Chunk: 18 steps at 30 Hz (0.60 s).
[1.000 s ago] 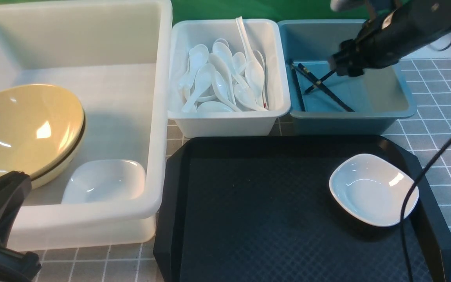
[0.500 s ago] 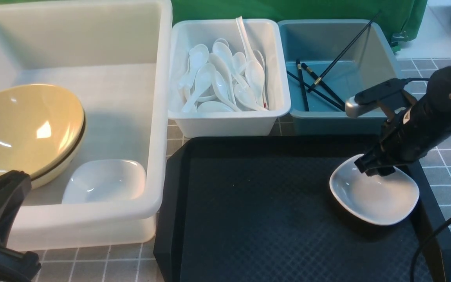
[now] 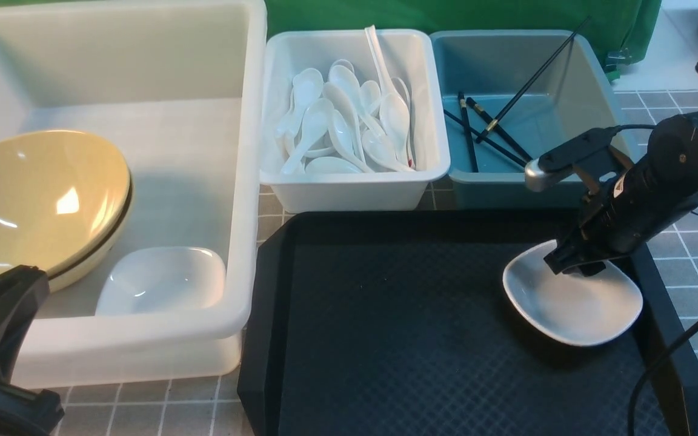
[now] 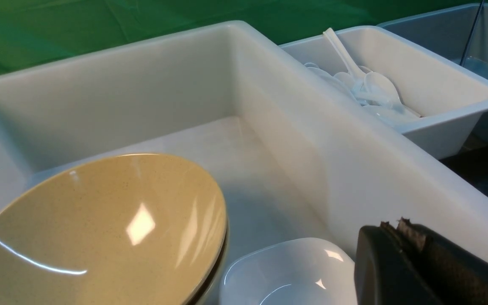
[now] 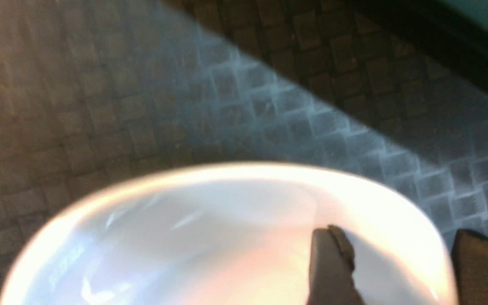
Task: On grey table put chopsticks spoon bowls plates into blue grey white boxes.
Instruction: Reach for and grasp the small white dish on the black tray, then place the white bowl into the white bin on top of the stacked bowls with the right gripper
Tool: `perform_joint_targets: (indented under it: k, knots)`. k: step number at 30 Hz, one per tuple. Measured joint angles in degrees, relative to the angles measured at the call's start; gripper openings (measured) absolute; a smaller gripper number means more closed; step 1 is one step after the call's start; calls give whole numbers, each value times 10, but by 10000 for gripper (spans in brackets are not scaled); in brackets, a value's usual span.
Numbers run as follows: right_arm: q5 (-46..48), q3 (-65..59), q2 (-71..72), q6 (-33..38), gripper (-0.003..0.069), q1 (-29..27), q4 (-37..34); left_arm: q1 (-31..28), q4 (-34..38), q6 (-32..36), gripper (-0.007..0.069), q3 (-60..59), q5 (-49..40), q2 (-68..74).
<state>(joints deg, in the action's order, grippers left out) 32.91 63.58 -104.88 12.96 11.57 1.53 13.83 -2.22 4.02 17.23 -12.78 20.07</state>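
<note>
- The plate (image 3: 570, 306) sits in the lower right of the front view, on a black tray (image 3: 397, 339).
- The right gripper (image 3: 573, 263) is down at the plate's far rim. In the right wrist view its fingers (image 5: 331, 262) stand apart, one inside the dish and one outside, with the rim between them and not yet pinched.
- The step in hand looks like taking hold of this plate. The glossy rim may slip, so the fingers should close squarely and well down on it, and the plate should lift level before it swings away.
- It probably belongs in the big whitish box (image 3: 252, 151) on the left of the frame, where a second plate (image 3: 161, 280) lies beside the stacked bowls (image 3: 34, 194). The carry must clear that box's high rim.
- The left gripper (image 4: 398, 224) waits at the lower left, fingers together and holding nothing.
- Spoons (image 3: 349, 127) fill the white box (image 3: 355, 191) at upper centre.
- Chopsticks (image 3: 494, 130) lie in the blue-grey box (image 3: 506, 191) at upper right, one leaning out over its far corner.
- The tray and boxes rest on the grey table (image 3: 688, 139), with a green cloth (image 3: 446, 15) along the top edge.
- A black cable (image 3: 676, 357) loops by the tray's right side and might snag.
</note>
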Motion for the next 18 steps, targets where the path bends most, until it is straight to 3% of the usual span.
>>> perform_joint_targets:
  k: [9, 10, 18]
  knots:
    - [37, 13, -1, -1, 260, -1, -2, 0, -15, 12, -8, 0, 3, -10]
    - [54, 15, 9, 0, 210, -1, -3, 0, -15, 14, -8, 0, 2, -22]
    - [115, 48, 112, 40, 76, -1, -81, 0, -15, 15, -8, 0, -29, -118]
